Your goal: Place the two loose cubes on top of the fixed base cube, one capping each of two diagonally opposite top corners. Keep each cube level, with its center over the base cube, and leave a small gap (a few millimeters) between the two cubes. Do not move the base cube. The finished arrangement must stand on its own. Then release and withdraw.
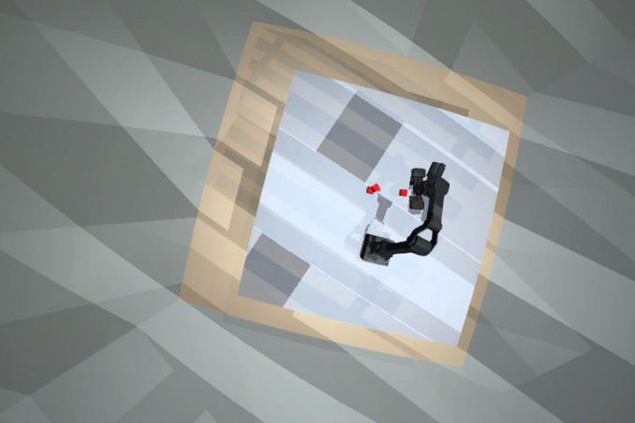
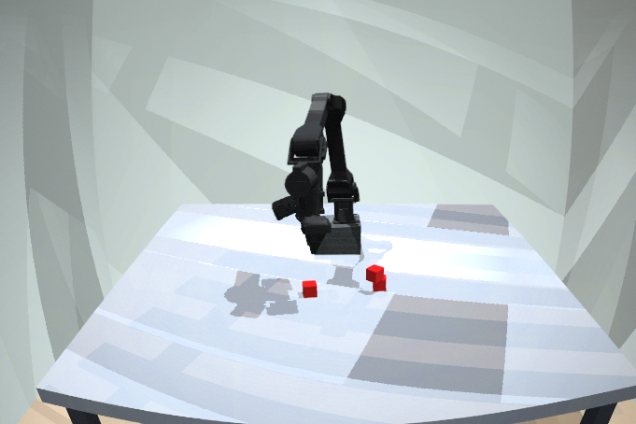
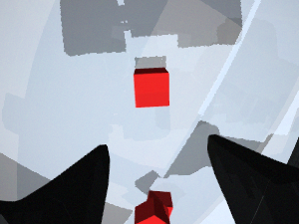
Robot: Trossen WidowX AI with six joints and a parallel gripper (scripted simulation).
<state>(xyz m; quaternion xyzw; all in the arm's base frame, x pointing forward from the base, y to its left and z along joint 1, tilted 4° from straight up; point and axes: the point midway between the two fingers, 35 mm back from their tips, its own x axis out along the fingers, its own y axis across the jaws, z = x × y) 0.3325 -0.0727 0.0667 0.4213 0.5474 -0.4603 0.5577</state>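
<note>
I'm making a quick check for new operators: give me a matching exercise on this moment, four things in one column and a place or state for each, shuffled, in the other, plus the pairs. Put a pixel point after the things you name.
Things
1. Upper cube [image 1: 376, 187] [image 2: 374, 273]
2. Base cube [image 1: 369, 189] [image 2: 379, 284]
3. Lone cube [image 1: 403, 192] [image 2: 309, 289] [image 3: 151, 90]
4. Gripper [image 3: 158, 147]

Places and states
A. On the table, apart from the other cubes
B. Open, with nothing between its fingers
C. Resting on another cube
D. On the table, partly covered by a cube

Pairs: 1-C; 2-D; 3-A; 4-B
</note>
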